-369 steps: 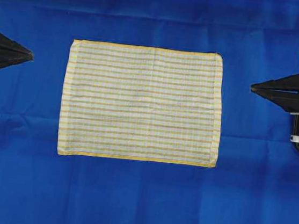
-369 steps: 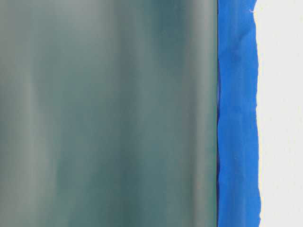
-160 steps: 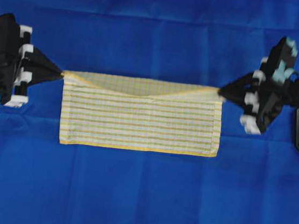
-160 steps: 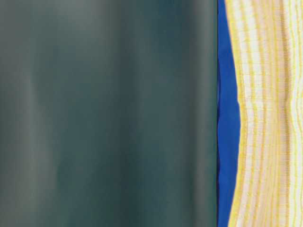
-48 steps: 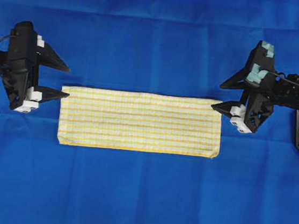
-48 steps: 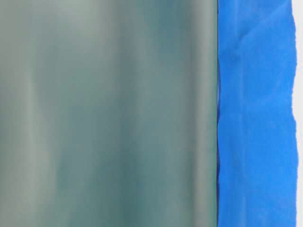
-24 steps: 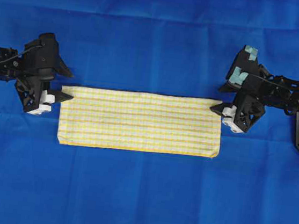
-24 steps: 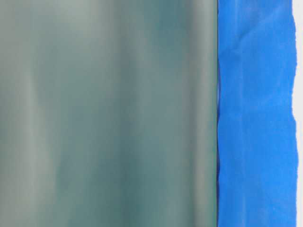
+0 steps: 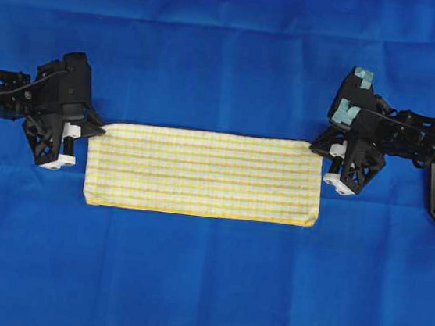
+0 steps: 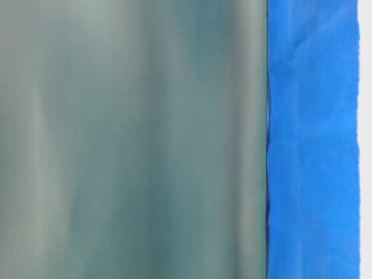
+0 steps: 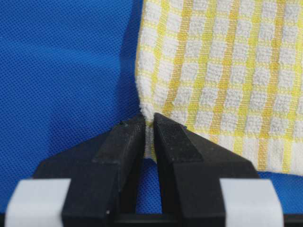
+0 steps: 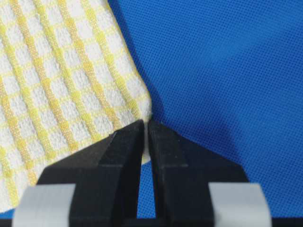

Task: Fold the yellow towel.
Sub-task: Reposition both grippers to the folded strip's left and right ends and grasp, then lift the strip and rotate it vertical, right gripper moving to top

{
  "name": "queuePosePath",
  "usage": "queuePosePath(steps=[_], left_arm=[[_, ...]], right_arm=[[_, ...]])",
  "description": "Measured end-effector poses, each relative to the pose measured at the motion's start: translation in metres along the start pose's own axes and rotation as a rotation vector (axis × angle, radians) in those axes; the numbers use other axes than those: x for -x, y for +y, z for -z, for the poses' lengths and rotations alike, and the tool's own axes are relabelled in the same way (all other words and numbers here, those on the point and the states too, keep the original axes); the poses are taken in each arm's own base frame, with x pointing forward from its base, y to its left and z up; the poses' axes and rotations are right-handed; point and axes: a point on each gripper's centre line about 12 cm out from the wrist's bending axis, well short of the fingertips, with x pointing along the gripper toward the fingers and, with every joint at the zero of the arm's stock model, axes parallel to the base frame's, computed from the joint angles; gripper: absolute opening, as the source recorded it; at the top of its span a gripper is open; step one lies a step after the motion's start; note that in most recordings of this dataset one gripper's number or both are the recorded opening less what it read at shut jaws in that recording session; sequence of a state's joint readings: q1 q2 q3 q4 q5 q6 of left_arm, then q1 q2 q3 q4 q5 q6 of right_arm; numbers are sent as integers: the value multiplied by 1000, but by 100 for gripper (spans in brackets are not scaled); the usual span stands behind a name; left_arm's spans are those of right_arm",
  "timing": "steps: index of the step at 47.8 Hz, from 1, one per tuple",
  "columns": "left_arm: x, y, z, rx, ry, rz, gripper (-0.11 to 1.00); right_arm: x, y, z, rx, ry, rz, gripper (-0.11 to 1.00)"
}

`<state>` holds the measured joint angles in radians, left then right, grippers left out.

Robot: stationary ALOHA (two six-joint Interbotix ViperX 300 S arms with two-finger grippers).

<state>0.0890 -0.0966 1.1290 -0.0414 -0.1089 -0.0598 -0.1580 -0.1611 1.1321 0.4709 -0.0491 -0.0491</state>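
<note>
Yellow towel (image 9: 204,173): waffle-textured woven cloth, white with yellow check, folded into a long narrow band lying flat on the blue cloth (image 9: 203,287) that covers the counter. Blue cloth is a fine-dimpled, non-woven-looking sheet with faint creases.

Left gripper (image 11: 148,124): black wedge fingers clenched on the towel's corner, cloth pinched between the tips. Right gripper (image 12: 146,126): likewise clamped on the opposite corner, a sliver of hem showing between the fingers. Overhead, both sit at the band's far corners.

Table-level view is mostly blocked by a blurred grey-green surface (image 10: 133,139); a strip of blue cloth shows. Towel visible there just as a thin white strip at the right edge.
</note>
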Motion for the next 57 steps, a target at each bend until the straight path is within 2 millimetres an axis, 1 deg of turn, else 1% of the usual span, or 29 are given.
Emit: queuePosePath(steps=[11, 14, 18, 22, 30, 35, 42, 49, 57], left_arm=[[1, 0, -3, -3, 12, -1, 5], [4, -1, -7, -2, 20, 0, 5], [10, -1, -17, 0, 15, 2, 5], [20, -3, -32, -5, 0, 6, 5], [46, -4, -55, -3, -55, 10, 5], [62, -5, -65, -2, -105, 15, 5], [83, -6, -74, -3, -178, 22, 5], [98, -6, -78, -2, -223, 27, 5], [101, -6, -79, 3, -233, 29, 5]], right_arm=[[3, 2, -3, -11, -15, -8, 4], [7, 3, -7, -13, -35, -17, 4], [17, 6, -14, -14, -76, -38, 4], [30, 10, -22, -16, -122, -67, 4], [53, 17, -31, -7, -176, -116, 4], [69, 20, -35, 12, -209, -145, 4], [86, 24, -39, 36, -245, -176, 4], [95, 27, -43, 51, -262, -191, 4], [94, 27, -45, 60, -259, -186, 4]])
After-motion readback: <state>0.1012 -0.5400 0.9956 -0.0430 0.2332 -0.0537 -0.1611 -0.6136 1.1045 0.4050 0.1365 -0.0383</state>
